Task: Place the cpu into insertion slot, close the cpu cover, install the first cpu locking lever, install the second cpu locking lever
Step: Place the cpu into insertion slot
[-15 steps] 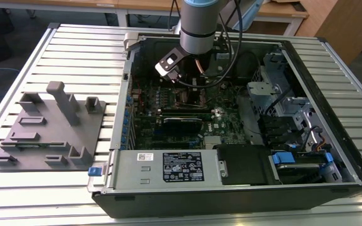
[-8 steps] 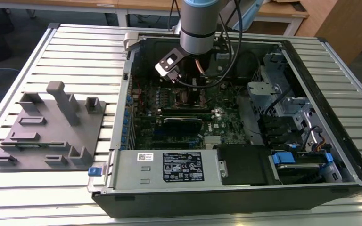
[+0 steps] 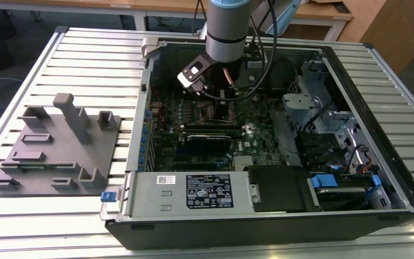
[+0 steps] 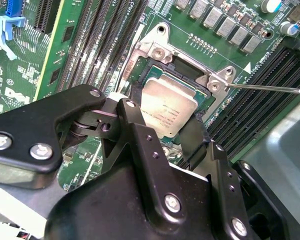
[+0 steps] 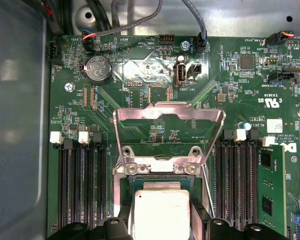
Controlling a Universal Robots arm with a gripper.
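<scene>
The end effector (image 4: pixel 166 122) clamps the cpu (image 4: pixel 162 106) by opposite edges at the insertion slot (image 4: pixel 187 75). The first wrist view adds the cpu cover (image 5: pixel 135 115), raised open.

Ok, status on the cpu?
One hand shut on cpu, at insertion slot. Open cpu cover swung back. Thin lever rod aside, nothing blocking.
</scene>
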